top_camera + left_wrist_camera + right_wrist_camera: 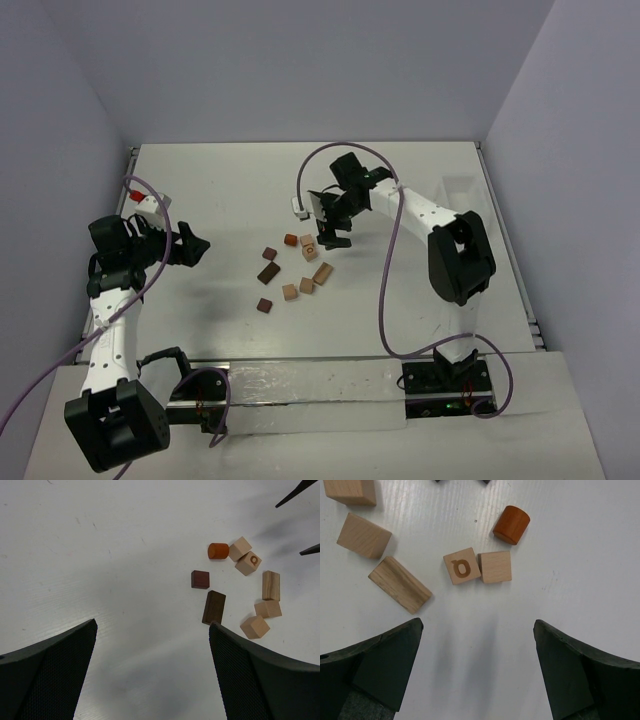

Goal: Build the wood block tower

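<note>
Several small wood blocks lie scattered flat on the white table (230, 180), none stacked, so no tower stands. In the top view they include a dark brown cube (270, 253), a dark long block (268, 272), another dark cube (264, 305), an orange cylinder (291, 240), a lettered tan cube (310, 251) and a long tan block (322, 272). My left gripper (203, 250) is open and empty, to the left of the blocks. My right gripper (328, 232) is open and empty, hovering just behind the tan cubes. The right wrist view shows the lettered cube (462, 565) ahead of the right gripper (478, 630).
The left wrist view shows the left gripper (152, 630) over bare table, with the dark long block (214, 607) by its right finger. A white and red item (135, 197) sits at the far left. A clear box (462, 192) stands at the back right. Walls enclose the table.
</note>
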You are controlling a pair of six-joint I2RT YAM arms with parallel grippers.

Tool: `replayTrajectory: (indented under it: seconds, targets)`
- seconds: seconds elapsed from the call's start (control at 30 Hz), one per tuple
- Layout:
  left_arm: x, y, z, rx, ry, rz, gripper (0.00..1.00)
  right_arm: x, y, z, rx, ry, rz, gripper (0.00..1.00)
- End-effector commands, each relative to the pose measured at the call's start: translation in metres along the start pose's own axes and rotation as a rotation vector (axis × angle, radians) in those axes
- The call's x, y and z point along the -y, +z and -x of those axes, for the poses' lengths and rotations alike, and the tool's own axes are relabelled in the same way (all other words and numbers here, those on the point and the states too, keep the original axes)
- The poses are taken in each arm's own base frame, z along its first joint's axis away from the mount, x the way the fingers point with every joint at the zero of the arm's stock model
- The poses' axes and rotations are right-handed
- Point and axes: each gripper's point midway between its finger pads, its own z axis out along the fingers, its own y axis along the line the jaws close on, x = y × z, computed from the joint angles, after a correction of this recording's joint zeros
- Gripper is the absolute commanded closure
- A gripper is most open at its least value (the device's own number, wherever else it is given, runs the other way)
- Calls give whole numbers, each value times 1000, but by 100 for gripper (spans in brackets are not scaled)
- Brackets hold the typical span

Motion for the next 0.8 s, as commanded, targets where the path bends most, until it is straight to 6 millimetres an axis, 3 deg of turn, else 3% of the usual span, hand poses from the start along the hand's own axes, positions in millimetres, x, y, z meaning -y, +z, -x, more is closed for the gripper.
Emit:
replayTrajectory:
  seconds: [0.0, 0.33, 0.77]
  targets:
    - [0, -1, 9, 33, 26, -9, 1, 4, 7, 13, 54, -89, 39, 0]
    - [-2, 1, 7, 26, 13, -4, 1, 9, 34, 11, 21, -33, 64, 0]
    - [-4, 2, 5, 21, 10, -2, 1, 0, 61, 4, -57, -14, 106, 0]
